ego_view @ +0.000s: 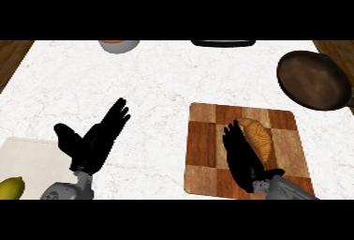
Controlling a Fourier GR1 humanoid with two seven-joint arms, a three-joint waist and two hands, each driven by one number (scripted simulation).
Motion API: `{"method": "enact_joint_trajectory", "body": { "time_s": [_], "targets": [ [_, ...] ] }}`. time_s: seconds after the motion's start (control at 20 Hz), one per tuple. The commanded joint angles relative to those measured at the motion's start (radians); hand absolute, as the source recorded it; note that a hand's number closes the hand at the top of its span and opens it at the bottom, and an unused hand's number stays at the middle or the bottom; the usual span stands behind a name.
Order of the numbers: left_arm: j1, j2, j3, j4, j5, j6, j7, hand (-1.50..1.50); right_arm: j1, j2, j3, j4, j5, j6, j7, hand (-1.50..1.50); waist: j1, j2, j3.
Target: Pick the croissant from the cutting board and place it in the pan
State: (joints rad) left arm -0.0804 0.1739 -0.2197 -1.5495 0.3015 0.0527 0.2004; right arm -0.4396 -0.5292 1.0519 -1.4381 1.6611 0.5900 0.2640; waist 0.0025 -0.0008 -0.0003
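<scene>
From my remote station, I see the croissant (pixel 254 136) lying on the checkered wooden cutting board (pixel 206 154), with my right hand (pixel 242 157) just beside its left edge, fingers straight and holding nothing. The dark round pan (pixel 313 79) sits beyond the board's far right corner, apart from it. My left hand (pixel 93 140) rests open over the white marble counter (pixel 104 79), fingers up. A grey bowl (pixel 119 45) shows at the far edge, and a yellow fruit (pixel 10 187) at lower left.
</scene>
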Motion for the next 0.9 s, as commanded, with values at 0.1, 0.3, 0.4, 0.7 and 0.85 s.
{"method": "enact_joint_trajectory", "body": {
  "time_s": [0.1,0.3,0.4,0.7,0.85],
  "targets": [
    [0.034,0.007,0.034,-0.012,-0.009,-0.046,-0.015,0.00,0.004,0.024,-0.090,0.080,0.068,-0.066,-0.074,-1.50,0.001,0.000,0.000],
    [0.004,-0.043,0.021,-0.006,-0.034,-0.011,0.008,0.00,0.022,0.037,-0.127,0.155,0.113,-0.195,-0.081,-1.50,0.000,0.001,0.000],
    [0.005,-0.030,0.039,-0.015,-0.036,-0.019,0.043,0.00,-0.006,0.050,-0.150,0.141,0.143,-0.127,-0.145,1.50,0.000,0.001,0.000],
    [0.032,-0.026,0.039,-0.015,-0.048,-0.053,0.008,0.00,-0.027,0.030,-0.121,0.176,0.212,-0.276,-0.236,1.50,0.002,0.001,0.000],
    [0.071,-0.039,0.020,-0.045,-0.064,-0.049,0.004,0.00,-0.025,0.071,-0.137,0.313,0.246,-0.417,-0.225,1.50,0.006,0.001,0.001]
  ]
}}
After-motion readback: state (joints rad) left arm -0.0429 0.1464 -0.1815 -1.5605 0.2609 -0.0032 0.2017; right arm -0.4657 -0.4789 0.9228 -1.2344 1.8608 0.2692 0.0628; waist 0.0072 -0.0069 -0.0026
